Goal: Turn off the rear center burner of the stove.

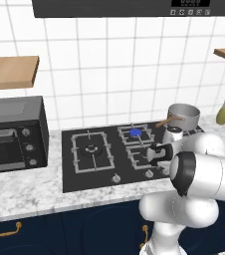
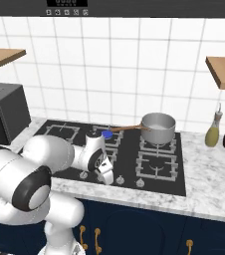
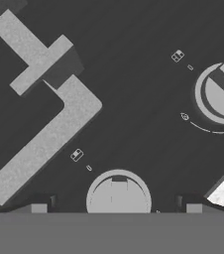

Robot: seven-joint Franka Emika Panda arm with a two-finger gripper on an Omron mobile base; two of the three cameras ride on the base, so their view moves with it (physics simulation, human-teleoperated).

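Observation:
The stove (image 1: 79,174) is a flat black glass cooktop set into the counter. Its rear center burner (image 1: 135,133) (image 2: 106,134) shows a blue flame inside a square grey grate. A row of small silver knobs (image 1: 116,178) lines the front edge. My gripper (image 2: 107,178) (image 1: 153,163) hangs low over that row, pointing down. In the hand view the gripper (image 3: 116,208) is open, with one round silver knob (image 3: 118,192) centred between the fingertips (image 3: 38,208) and touched by neither. A second knob (image 3: 222,94) lies to the upper right.
A steel saucepan (image 1: 183,116) (image 2: 158,127) with a wooden handle sits on the rear right burner. The black toaster oven (image 1: 12,134) stands left of the stove. Two bottles (image 2: 220,130) stand at the right. A grey grate bar (image 3: 44,119) lies close to my hand.

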